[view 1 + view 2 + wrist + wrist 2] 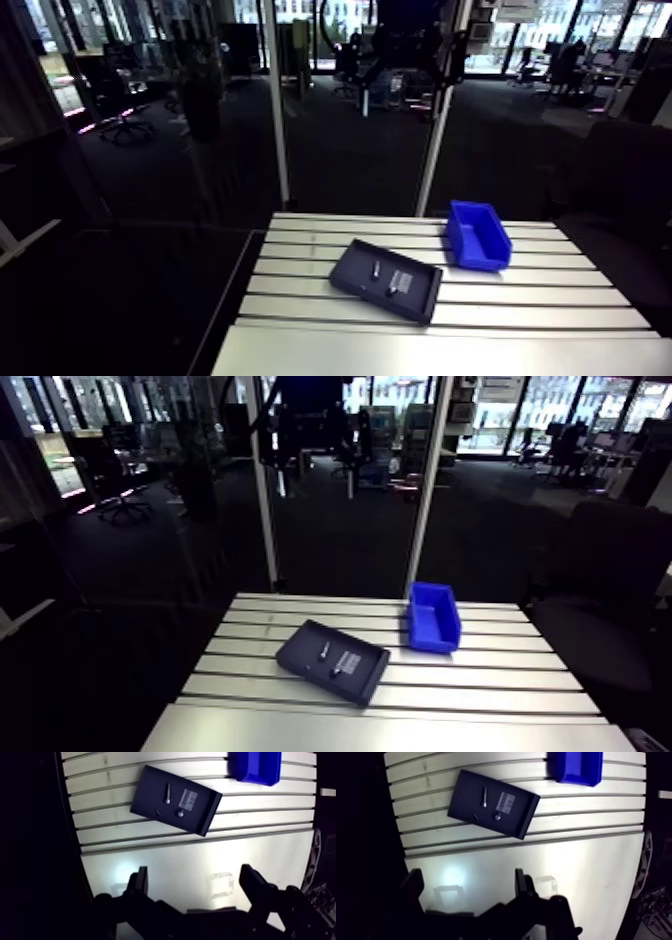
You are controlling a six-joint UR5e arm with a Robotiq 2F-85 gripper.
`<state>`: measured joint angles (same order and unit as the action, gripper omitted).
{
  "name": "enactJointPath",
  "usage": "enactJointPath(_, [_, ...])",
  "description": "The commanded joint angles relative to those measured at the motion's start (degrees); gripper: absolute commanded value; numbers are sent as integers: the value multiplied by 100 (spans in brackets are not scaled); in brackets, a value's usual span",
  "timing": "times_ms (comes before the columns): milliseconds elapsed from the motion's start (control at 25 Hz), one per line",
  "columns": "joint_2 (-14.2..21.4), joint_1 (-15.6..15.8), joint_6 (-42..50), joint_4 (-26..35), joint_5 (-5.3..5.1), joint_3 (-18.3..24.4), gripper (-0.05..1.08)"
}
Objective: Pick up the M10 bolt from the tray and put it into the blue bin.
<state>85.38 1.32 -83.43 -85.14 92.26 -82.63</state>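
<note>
— Well, what sits nearest in the wrist view?

— The pincer (196, 884). Its two dark, blocky fingers (141, 883) stand wide apart with nothing between them. It hangs well above the bench (175, 859), looking straight down at it.

— And the surface under it?

— Smooth, pale aluminium plate that throws back a soft glare. Farther ahead the metal turns into long strips parted by dark slots.

— Where is the bolt?

— Ahead of the pincer, in the tray (150, 787). That is a flat, dark, matt rectangle with a low rim, lying skewed across the slots. The bolt (168, 793) is a slim, pale metal shaft lying flat on the tray floor. Just beside it is a pale ribbed patch (187, 798). Nearer the pincer lie a small round piece (180, 813) and a tiny dark piece (158, 813). What those are I cannot tell.

— And beyond that?

— The blue bin (252, 776), glossy plastic with sloping walls and an open top. It stands off the tray's far corner, close but apart. In the arm view, two pale posts (279, 120) rise behind the bench's far edge.
</note>
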Motion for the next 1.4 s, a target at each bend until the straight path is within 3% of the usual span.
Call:
enactJointPath(40, [-35,0,-2,-16,-2,-3,1])
enactJointPath(800, [-114,-9,209,-42,-2,-47,1])
enactJointPath(1200, [-642,-114,403,-1088,-2,-521,1])
enactJointPath(1400, [-835,-132,385,-1449,-55,-847,4])
